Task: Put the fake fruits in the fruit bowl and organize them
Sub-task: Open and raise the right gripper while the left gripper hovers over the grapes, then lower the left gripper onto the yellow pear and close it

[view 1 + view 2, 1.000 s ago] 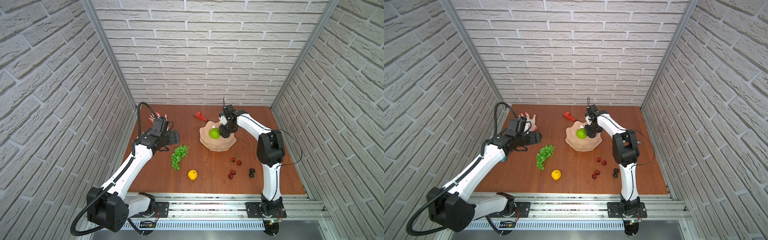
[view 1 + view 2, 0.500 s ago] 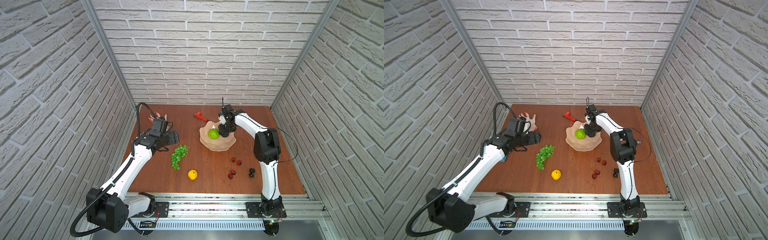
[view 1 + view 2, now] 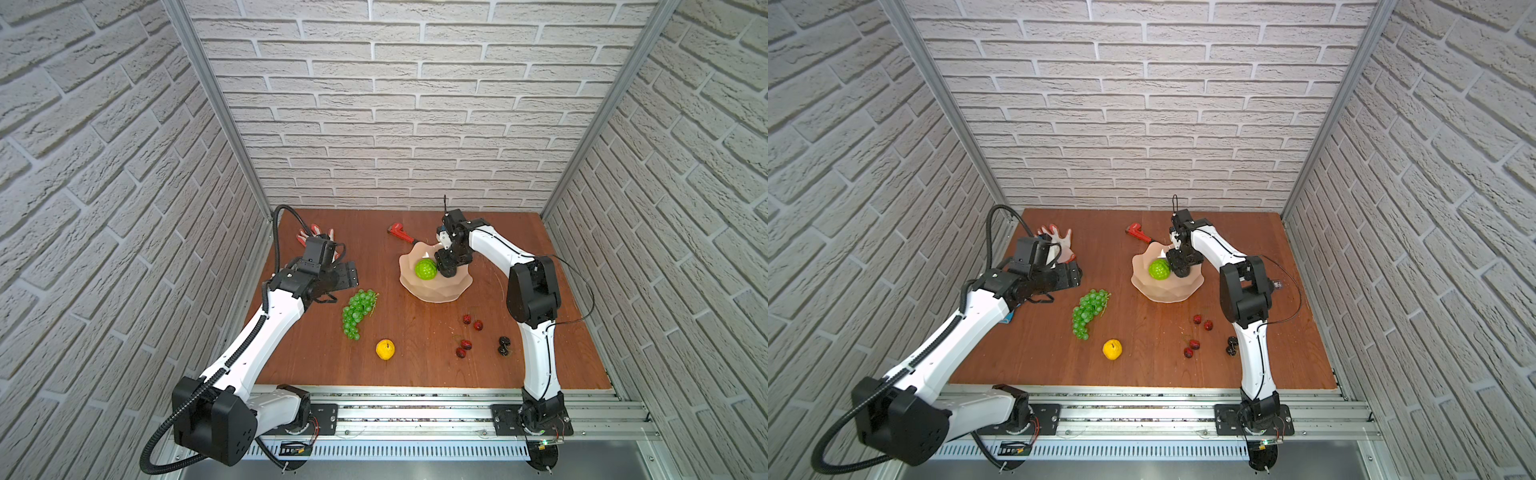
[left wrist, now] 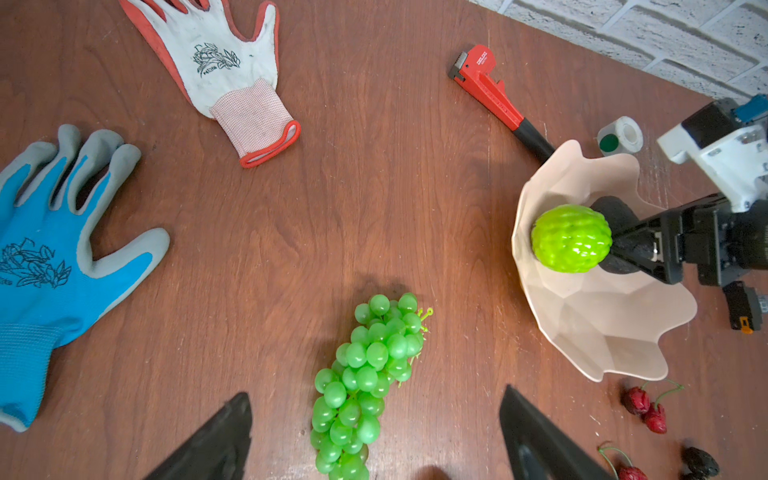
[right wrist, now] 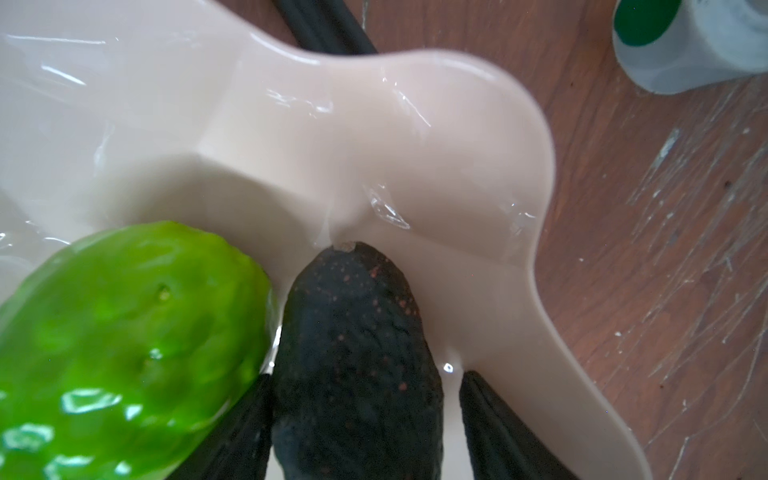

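We are releasing the dark speckled avocado in the pale pink scalloped bowl, right gripper parted. Left gripper is gaping empty; green grape bunch, yellow pear and red cherries are waiting.

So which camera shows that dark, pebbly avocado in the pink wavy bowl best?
Right wrist view: the dark avocado is close up. The left wrist view shows a sliver behind the bumpy lime-green ball; both top views lose it against the black right gripper.

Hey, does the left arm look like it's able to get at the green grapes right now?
Probably yes. The left gripper hangs open close to the green grape bunch, which lies alone on the table with nothing between them.
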`<act>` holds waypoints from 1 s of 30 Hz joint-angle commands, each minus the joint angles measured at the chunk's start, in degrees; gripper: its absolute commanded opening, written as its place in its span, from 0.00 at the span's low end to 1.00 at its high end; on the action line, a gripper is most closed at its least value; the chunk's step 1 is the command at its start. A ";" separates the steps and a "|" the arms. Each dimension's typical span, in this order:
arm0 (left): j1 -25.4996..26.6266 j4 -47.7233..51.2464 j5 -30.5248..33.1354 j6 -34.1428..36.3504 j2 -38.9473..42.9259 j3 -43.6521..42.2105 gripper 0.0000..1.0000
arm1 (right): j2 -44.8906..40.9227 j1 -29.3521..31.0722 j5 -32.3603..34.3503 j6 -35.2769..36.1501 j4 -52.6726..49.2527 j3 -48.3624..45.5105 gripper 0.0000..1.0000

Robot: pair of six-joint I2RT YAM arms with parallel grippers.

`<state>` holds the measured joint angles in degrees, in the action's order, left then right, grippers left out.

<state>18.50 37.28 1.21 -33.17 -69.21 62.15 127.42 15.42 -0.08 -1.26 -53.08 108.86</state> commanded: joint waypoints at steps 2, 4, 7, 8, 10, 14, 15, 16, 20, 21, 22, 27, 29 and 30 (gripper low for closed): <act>-0.40 1.75 0.58 1.38 1.78 3.26 0.93 | -1.14 -0.14 -0.19 -0.11 -0.72 1.42 0.72; -0.40 2.60 -0.25 1.61 1.35 3.97 0.93 | -2.38 -0.20 -0.39 -0.04 -0.87 1.52 0.73; -0.33 3.52 -2.29 1.79 0.32 4.71 0.92 | -4.26 -0.13 -2.03 0.01 -1.81 2.01 0.74; -0.31 3.59 -3.17 1.79 -0.06 4.74 0.92 | -4.91 -0.12 -2.56 0.05 -2.17 2.09 0.74; -0.26 3.42 -4.50 1.64 -0.28 4.50 0.92 | -6.25 -0.08 -3.15 0.11 -2.63 2.12 0.74; -0.15 5.27 -8.16 1.29 -2.39 4.81 0.91 | -9.41 0.10 -4.57 0.02 -2.02 0.46 0.74; 0.06 6.36 -8.91 1.24 -3.38 5.35 0.90 | -10.21 0.05 -5.13 0.19 -1.64 0.04 0.74; 0.59 7.35 -9.67 1.41 -4.31 5.94 0.90 | -10.89 0.13 -5.70 0.26 -1.87 0.11 0.74; 4.96 9.01 -9.39 1.97 -5.79 5.74 0.88 | -15.65 1.33 -5.80 0.43 -3.12 0.00 0.73; 6.06 9.21 -9.34 2.11 -6.05 5.46 0.87 | -17.22 1.82 -5.57 0.28 -2.85 -0.98 0.72; 7.55 9.81 -9.01 2.33 -6.13 5.35 0.86 | -19.08 2.47 -5.46 0.06 -2.08 -2.57 0.72; 16.40 12.99 -5.41 3.39 -6.97 4.98 0.83 | -28.19 5.91 -4.86 -2.27 2.43 -12.82 0.71; 20.29 13.37 -5.26 2.95 -7.15 3.68 0.82 | -31.84 7.20 -4.37 -3.59 4.89 -17.29 0.71; 21.55 13.52 -5.27 2.47 -7.22 3.09 0.81 | -33.33 7.66 -4.59 -4.15 6.12 -19.41 0.71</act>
<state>36.95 48.21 -5.37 -30.83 -75.88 66.59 97.17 21.71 -4.75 -3.03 -51.16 93.56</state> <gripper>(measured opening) 0.810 0.711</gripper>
